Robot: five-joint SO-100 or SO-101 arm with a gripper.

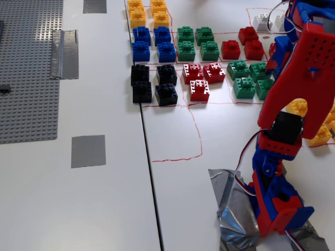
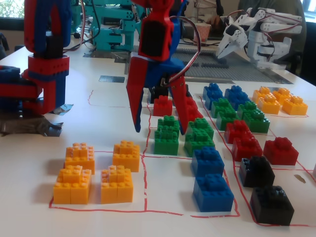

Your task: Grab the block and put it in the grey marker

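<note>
In a fixed view, my gripper [image 2: 161, 129] hangs open, tips down, over a group of green bricks. Its left fingertip [image 2: 138, 127] is just left of one green block [image 2: 166, 140]. Its right fingertip [image 2: 184, 129] is between that block and the neighbouring green brick [image 2: 198, 138]. I cannot tell if it touches them. In the other fixed view, the same green group [image 1: 245, 86] lies beside the arm [image 1: 306, 78], which hides the fingers. The grey marker [image 1: 88, 151] is a flat matte patch far left of the bricks, bare. It also shows far back [image 2: 111, 78].
Red [image 1: 199, 78], black [image 1: 153, 83], blue [image 1: 153, 44] and yellow [image 1: 147, 13] bricks fill red-lined fields, with more greens [image 1: 198, 43]. A shiny tape strip [image 1: 65, 54] and a studded grey baseplate [image 1: 29, 68] lie left. The arm base [image 1: 277, 209] is taped down. Other robots [image 2: 256, 34] stand behind.
</note>
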